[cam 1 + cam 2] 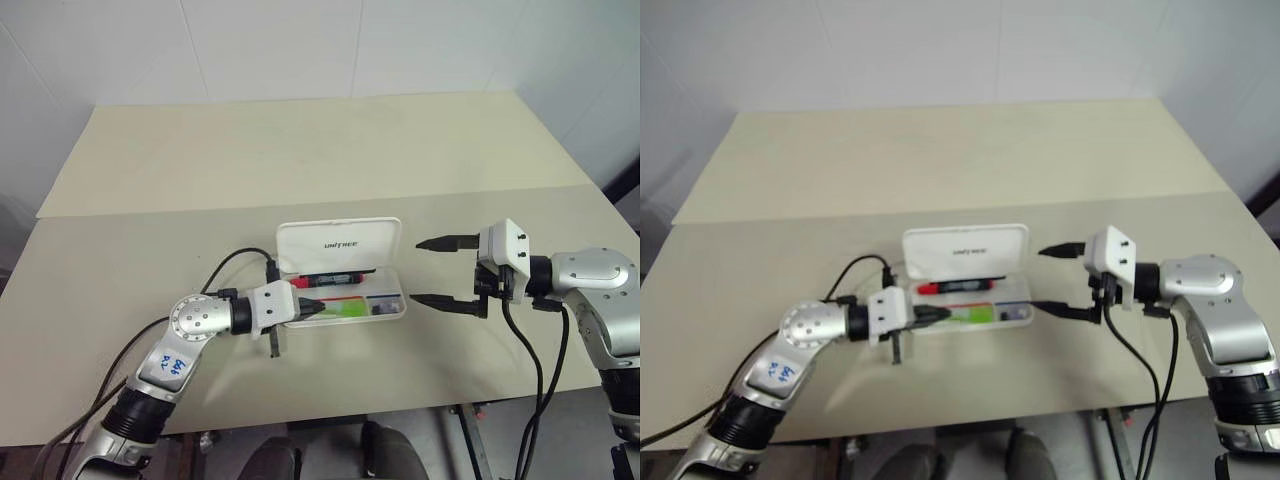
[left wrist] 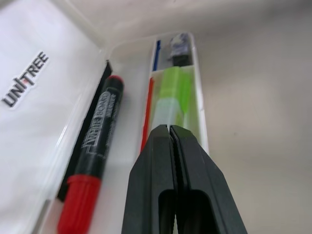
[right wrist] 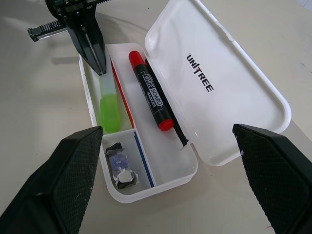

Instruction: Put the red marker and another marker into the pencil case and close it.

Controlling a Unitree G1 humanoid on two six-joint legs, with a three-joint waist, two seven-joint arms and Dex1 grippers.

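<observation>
The white pencil case (image 1: pixel 340 243) lies open in the middle of the table, its lid tilted back. Inside, the red marker (image 1: pixel 335 278) lies along the back compartment. The lime-green marker (image 1: pixel 345 311) lies in the front compartment. My left gripper (image 1: pixel 312 310) is shut with nothing in it, and its tips sit over the left end of the green marker (image 2: pixel 173 97). I cannot tell whether they touch it. My right gripper (image 1: pixel 416 270) stands open just right of the case, level with it, with nothing between its fingers.
A small dark block (image 3: pixel 121 168) sits in the case's short compartment at the right end. A seam (image 1: pixel 150 210) crosses the beige table behind the case. The table's front edge (image 1: pixel 350 420) runs close below both arms.
</observation>
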